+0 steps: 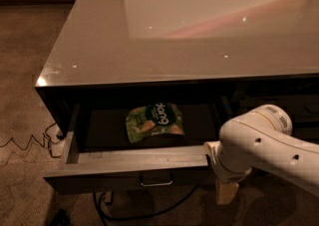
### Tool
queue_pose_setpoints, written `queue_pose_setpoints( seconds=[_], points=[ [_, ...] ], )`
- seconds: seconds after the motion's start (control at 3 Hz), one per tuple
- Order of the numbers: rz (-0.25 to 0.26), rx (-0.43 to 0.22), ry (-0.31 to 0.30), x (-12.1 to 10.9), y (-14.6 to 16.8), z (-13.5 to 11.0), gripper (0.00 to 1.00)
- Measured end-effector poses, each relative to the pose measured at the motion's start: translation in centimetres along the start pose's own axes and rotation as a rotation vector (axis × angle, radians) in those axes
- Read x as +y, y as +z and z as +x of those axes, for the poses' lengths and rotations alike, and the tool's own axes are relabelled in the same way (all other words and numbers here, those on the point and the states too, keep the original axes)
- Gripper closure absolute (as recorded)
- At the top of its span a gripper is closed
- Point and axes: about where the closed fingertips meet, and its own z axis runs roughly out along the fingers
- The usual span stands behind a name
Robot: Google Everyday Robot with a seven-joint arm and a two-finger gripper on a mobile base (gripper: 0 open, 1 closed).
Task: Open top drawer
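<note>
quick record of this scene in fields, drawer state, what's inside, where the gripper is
drawer: wide dark grey-brown top drawer, open, standing out from under the counter
handle: small rectangular bar handle, centred on the front, gripper not on it
contents: green snack bag, lying flat in the middle of the drawer
gripper: gripper low by the drawer's right front corner, mostly hidden under the white arm
contact: cannot tell
counter: glossy grey countertop
floor: black cables to the left

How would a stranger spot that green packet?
Under the glossy grey tabletop, the wide dark top drawer stands pulled open, the robot's claw at its front's right end. Inside lies a crinkled green snack bag, the only colourful thing there.
</note>
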Motion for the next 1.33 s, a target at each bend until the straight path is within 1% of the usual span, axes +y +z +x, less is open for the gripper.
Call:
queue_pose_setpoints(
  seconds=[0.33,0.67,1.0,1.33],
  points=[
    [-0.001,0.002,0.008,0.3,-0.1,0.2,0.00],
    [-0.008,-0.013,0.014,0.5,-0.1,0.4,0.00],
    [0.031,-0.050,-0.004,-0.4,-1.8,0.1,0.00],
    [0.171,-0.187,-0.075,-4.8,-8.1,-0.3,0.00]
  ],
)
